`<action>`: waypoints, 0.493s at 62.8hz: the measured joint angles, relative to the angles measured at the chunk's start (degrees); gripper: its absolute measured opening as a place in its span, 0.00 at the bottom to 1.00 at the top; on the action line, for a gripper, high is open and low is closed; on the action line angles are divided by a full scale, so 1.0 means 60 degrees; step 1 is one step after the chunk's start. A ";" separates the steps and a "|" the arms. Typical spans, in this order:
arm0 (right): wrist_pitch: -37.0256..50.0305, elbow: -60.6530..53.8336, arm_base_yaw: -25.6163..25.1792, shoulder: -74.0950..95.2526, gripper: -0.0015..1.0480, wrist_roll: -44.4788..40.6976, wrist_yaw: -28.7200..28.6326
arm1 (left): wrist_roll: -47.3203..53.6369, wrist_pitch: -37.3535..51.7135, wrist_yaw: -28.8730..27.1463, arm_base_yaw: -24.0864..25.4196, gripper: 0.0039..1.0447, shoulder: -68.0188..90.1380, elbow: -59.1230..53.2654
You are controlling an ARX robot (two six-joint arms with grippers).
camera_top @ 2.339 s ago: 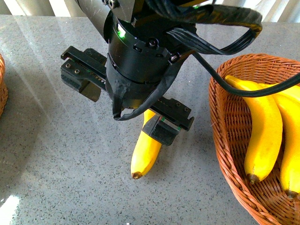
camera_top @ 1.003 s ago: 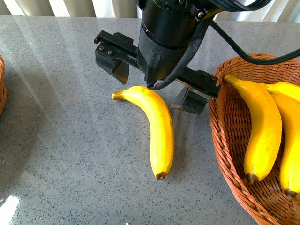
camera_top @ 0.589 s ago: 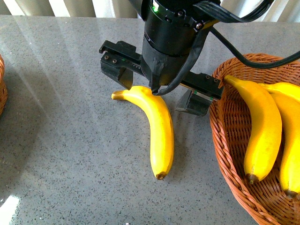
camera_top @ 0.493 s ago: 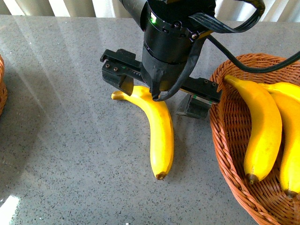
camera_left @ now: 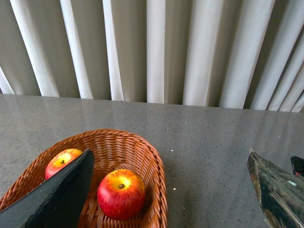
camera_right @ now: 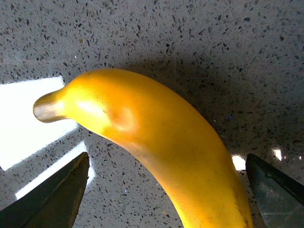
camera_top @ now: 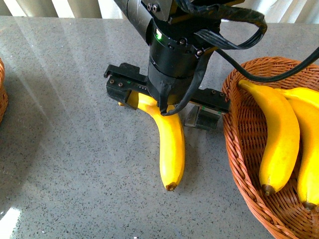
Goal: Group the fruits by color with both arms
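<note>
On the grey speckled worktop (camera_top: 60, 149), nearest us, we see a loose banana (camera_top: 171, 144) lying with its brown tip toward us and its stem end curving away to the left. Bare worktop lies open on the banana's left side as far as the frame edge, where only a sliver of wicker shows. On its right, the banana basket (camera_top: 239, 164) stands near, its rim close to the fruit, with three bananas (camera_top: 279, 139) resting inside.

Farther back, the right gripper (camera_top: 164, 102) hangs over the stem end of the loose banana. Its fingers (camera_top: 122, 89) stand wide apart, one on each side of the fruit, and we cannot tell from the front view whether either touches it. In the right wrist view the banana (camera_right: 156, 142) fills the gap between the finger tips (camera_right: 52, 199), with worktop showing on both sides of it, so nothing is clamped.

The left wrist view shows the left gripper (camera_left: 166, 199) with its fingers (camera_left: 57, 194) spread wide and holding nothing, above a wicker apple basket (camera_left: 152, 166) with two red apples (camera_left: 121, 194) in it, one partly hidden by a finger. Beyond it runs bare worktop up to pale curtains (camera_left: 156, 47).
</note>
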 joint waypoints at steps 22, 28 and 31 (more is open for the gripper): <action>0.0204 0.0000 0.0095 0.0102 0.72 -0.0331 -0.0138 | -0.0004 0.0000 -0.0004 0.0000 0.91 0.0000 0.0000; 0.0321 -0.0004 0.0087 0.0102 0.58 -0.0408 -0.0204 | 0.0000 0.0000 0.0000 0.0000 0.91 0.0000 0.0000; 0.0350 -0.0007 0.0076 0.0098 0.52 -0.0441 -0.0266 | 0.0000 0.0000 0.0000 0.0000 0.91 0.0000 0.0000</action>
